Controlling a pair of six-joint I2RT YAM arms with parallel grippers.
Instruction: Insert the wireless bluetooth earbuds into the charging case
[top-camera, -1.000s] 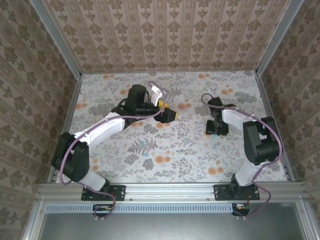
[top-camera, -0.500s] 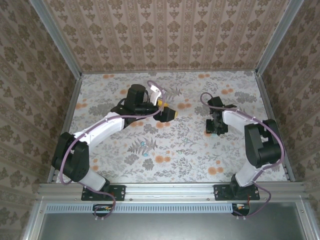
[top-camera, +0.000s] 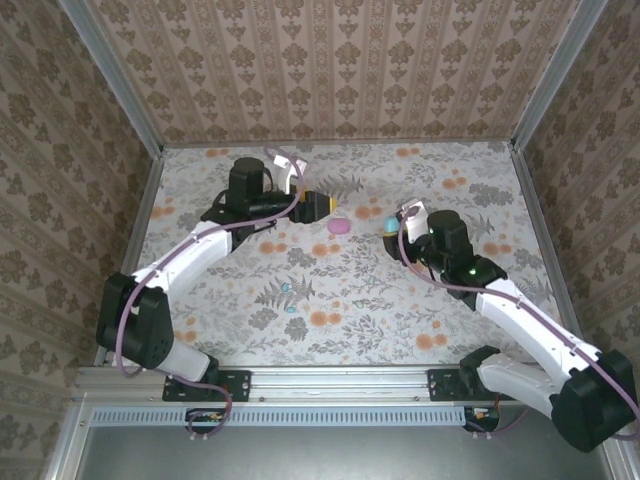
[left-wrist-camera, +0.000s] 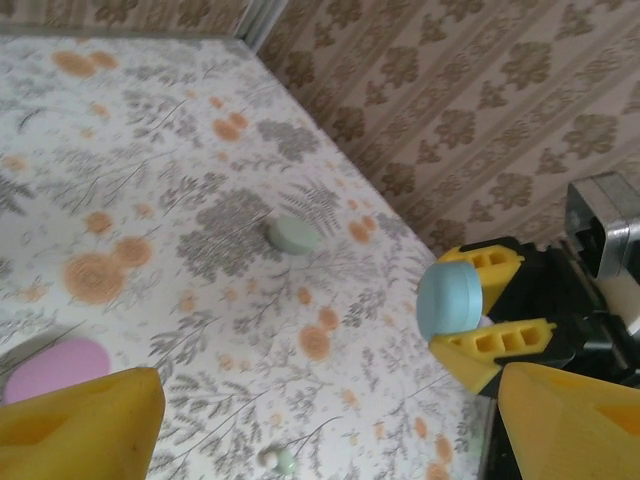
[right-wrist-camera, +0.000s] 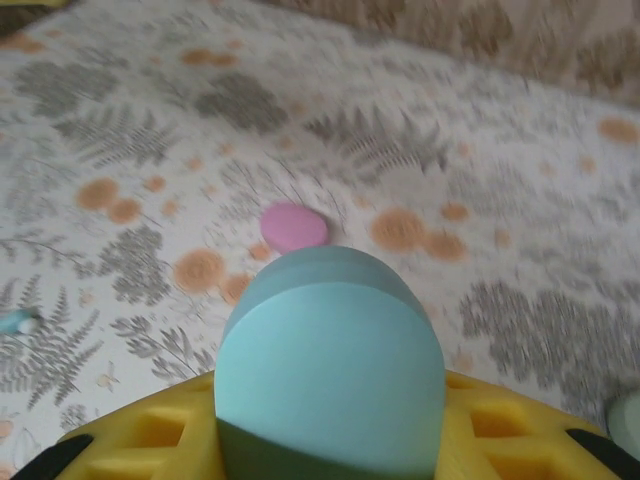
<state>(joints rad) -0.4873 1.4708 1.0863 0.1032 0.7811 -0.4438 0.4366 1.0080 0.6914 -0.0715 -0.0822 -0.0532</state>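
My right gripper is shut on a pale blue pebble-shaped charging case, held off the mat between its yellow fingers. From above, that blue case hangs right of centre. A closed pink case lies on the floral mat just left of it, also in the right wrist view as the pink case. My left gripper stands open above the mat, nothing between its fingers. A tiny mint-teal earbud lies on the mat below it. Another small teal earbud lies far left.
A closed mint-green case rests on the mat beyond the blue one. Patterned walls and a metal frame enclose the floral mat on three sides.
My right gripper has closed on the blue case, lifted it and swung left toward the centre. My left gripper has drawn back toward the far left, uncovering the pink case.
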